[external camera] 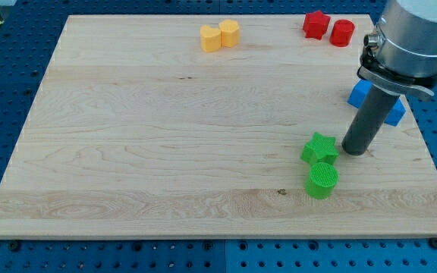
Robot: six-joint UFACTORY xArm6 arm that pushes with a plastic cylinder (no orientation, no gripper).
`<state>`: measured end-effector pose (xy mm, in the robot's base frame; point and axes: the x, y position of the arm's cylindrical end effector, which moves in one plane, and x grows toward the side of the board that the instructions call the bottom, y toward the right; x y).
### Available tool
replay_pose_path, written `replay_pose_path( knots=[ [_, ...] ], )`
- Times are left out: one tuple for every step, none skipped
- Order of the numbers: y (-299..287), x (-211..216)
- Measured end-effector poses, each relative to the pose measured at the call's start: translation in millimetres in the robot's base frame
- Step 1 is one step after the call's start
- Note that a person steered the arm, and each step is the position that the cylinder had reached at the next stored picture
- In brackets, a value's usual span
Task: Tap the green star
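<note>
The green star lies on the wooden board toward the view's lower right. A green cylinder sits just below it, nearly touching. My tip rests on the board just to the right of the green star, a small gap away from its right point. The dark rod rises from the tip up to the grey arm at the view's top right.
A blue block lies partly hidden behind the rod, with another blue part on the rod's right. A red star and a red cylinder sit at the top right. Two yellow blocks touch near the top middle.
</note>
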<state>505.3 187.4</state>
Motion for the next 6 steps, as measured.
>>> replay_pose_path(
  knots=[
    [-11, 0],
    [-11, 0],
    [-11, -2],
    [-11, -11],
    [-18, -23],
    [-27, -22]
  ],
)
